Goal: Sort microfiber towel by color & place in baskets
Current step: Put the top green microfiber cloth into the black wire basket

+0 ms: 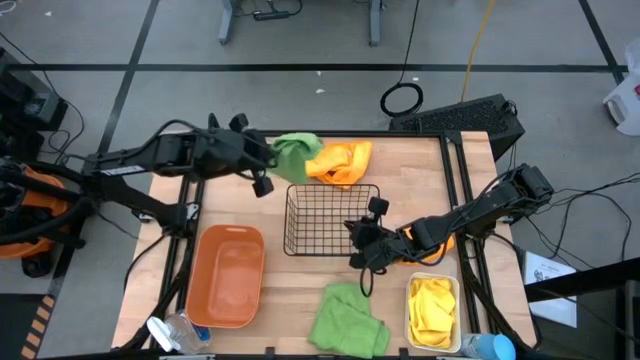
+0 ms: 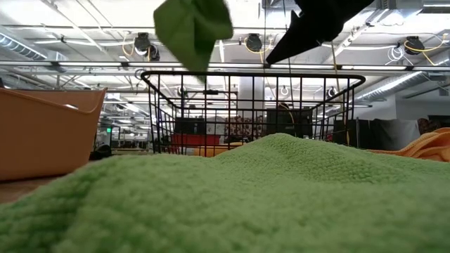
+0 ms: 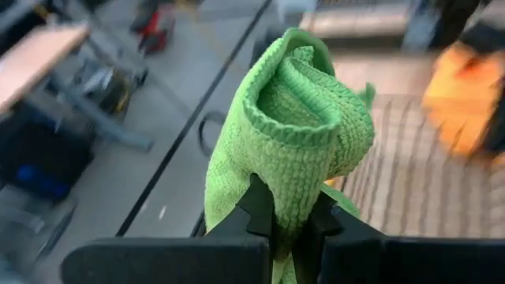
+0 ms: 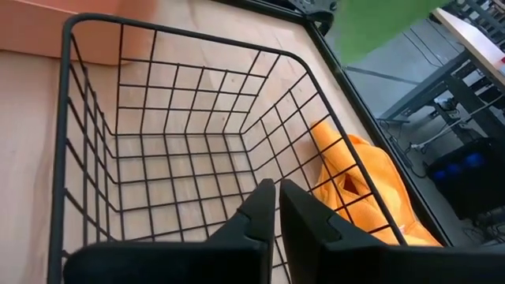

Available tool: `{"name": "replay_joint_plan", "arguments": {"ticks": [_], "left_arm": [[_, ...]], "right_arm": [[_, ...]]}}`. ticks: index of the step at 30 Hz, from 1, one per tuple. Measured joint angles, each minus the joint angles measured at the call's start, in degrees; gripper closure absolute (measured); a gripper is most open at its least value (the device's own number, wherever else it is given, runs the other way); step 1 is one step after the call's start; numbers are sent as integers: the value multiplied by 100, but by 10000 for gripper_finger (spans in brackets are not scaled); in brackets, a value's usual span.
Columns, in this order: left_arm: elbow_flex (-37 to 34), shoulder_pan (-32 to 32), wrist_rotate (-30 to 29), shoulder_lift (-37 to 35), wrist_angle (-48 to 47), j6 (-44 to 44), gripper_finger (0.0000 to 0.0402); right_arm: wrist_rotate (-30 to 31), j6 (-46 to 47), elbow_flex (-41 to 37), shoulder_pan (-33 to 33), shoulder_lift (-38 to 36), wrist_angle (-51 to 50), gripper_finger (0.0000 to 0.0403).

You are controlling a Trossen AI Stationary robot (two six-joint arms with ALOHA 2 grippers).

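Looking down past the right gripper (image 4: 276, 201), fingers pressed nearly together, into a black wire basket (image 4: 95, 150) with bare wood showing through its mesh floor. Beyond the basket's wall, at about four o'clock of its floor, an orange towel (image 4: 359, 185) bunched on the table. At ten or eleven o'clock past the rim, a strip of an orange bin (image 4: 71, 17). At one o'clock, a green towel (image 4: 379, 24), blurred.

No lettering, label, brand, number or sign is legible anywhere here. A sheet of paper (image 1: 548, 270) lies on the floor at about four o'clock off the table (image 1: 300, 290), and its print is too small to read.
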Motion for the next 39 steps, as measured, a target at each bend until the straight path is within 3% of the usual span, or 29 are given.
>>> {"name": "replay_joint_plan", "arguments": {"ticks": [7,15,26,39], "left_arm": [[7,-608,294,114,528,-13,384],[-193,-1108,330,714,758,-25,379],[-231,-1279,375,1990,1167,4,367],[-231,-1103,882,2920,1318,-19,366]], "right_arm": [[41,-99,295,187,0,-126,390],[1179,-133,985,787,-2,-1005,390],[1196,412,1082,1043,-2,-1277,389],[1165,1703,1082,1161,-2,-2871,389]]}}
